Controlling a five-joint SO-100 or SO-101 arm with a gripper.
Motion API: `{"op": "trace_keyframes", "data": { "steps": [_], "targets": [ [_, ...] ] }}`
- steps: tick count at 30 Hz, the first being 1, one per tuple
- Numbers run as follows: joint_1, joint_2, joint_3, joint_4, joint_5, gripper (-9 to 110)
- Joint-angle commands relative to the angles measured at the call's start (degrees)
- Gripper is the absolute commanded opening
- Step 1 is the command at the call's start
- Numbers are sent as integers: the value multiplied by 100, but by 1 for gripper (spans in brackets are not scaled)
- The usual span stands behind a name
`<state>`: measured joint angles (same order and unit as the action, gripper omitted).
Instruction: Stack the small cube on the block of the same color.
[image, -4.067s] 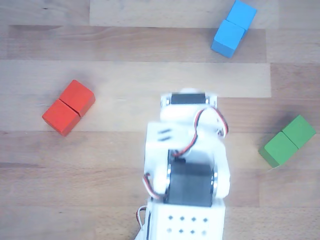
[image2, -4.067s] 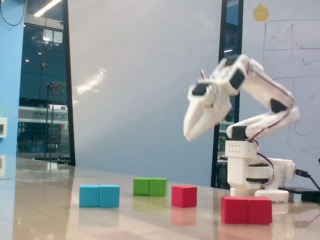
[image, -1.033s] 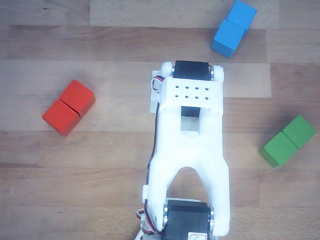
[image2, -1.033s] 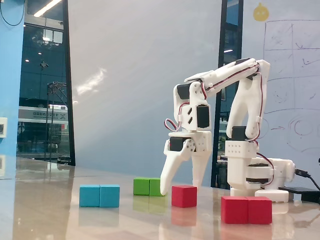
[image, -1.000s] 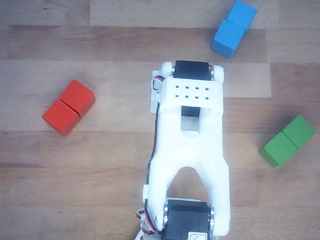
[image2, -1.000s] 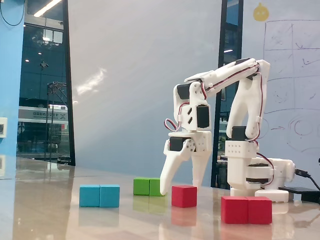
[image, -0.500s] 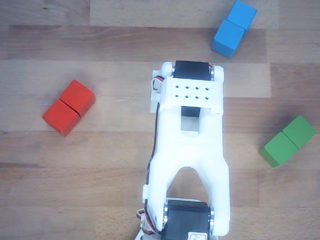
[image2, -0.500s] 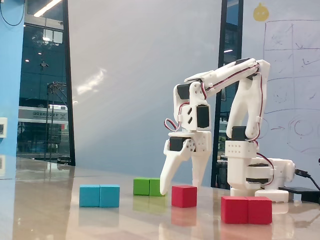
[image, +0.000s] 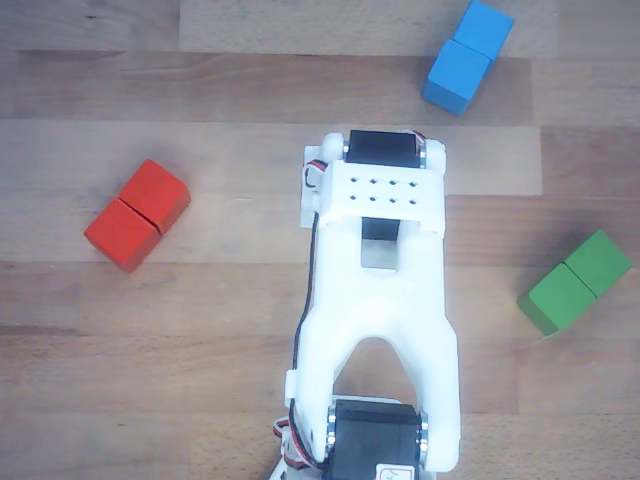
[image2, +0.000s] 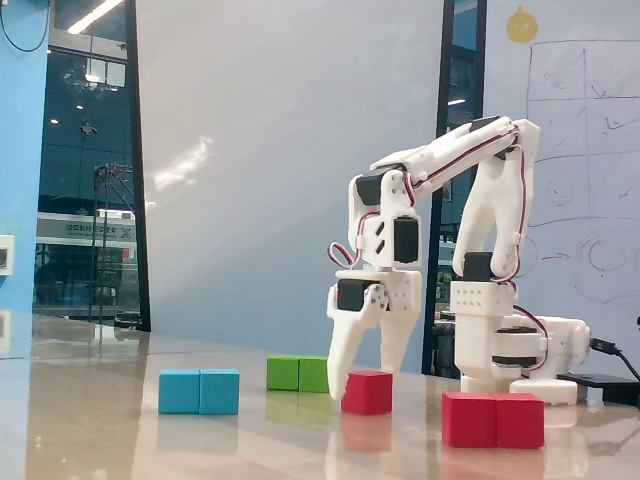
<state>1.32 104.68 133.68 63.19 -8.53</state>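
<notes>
A white robot arm (image2: 480, 230) hangs its gripper (image2: 366, 372) over a wooden table (image: 230, 330) in the fixed view, fingers spread and holding nothing, tips low beside the small red cube (image2: 367, 391). The long red block (image2: 493, 419) lies apart to the right there, with a blue block (image2: 199, 391) and green block (image2: 297, 373) nearby; the other view hides the cube

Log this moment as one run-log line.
gripper: open, low beside small cube | small cube: on table, not gripped | red block: on table, bare top | stack: not done
</notes>
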Motion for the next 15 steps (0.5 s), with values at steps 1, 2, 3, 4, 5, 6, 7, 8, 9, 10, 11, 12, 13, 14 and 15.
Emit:
{"op": "trace_keyframes", "data": {
  "steps": [1, 2, 3, 4, 5, 6, 7, 8, 9, 10, 11, 12, 13, 14, 15],
  "targets": [
    [79, 26, 26, -158, 26, 19],
    [79, 26, 53, -185, 26, 19],
    [79, 26, 70, -193, 26, 18],
    [79, 26, 79, -202, 26, 18],
    [79, 26, 79, -202, 26, 17],
    [79, 26, 79, -202, 26, 17],
    [79, 26, 79, -202, 26, 17],
    [88, 26, 79, -202, 26, 17],
    [88, 26, 79, -202, 35, 17],
    [88, 26, 79, -202, 35, 16],
    [88, 26, 79, -202, 35, 16],
    [88, 35, 79, -202, 35, 16],
    [88, 35, 79, -202, 35, 16],
    [88, 35, 79, -202, 44, 16],
    [88, 35, 79, -202, 44, 16]
  ]
}}
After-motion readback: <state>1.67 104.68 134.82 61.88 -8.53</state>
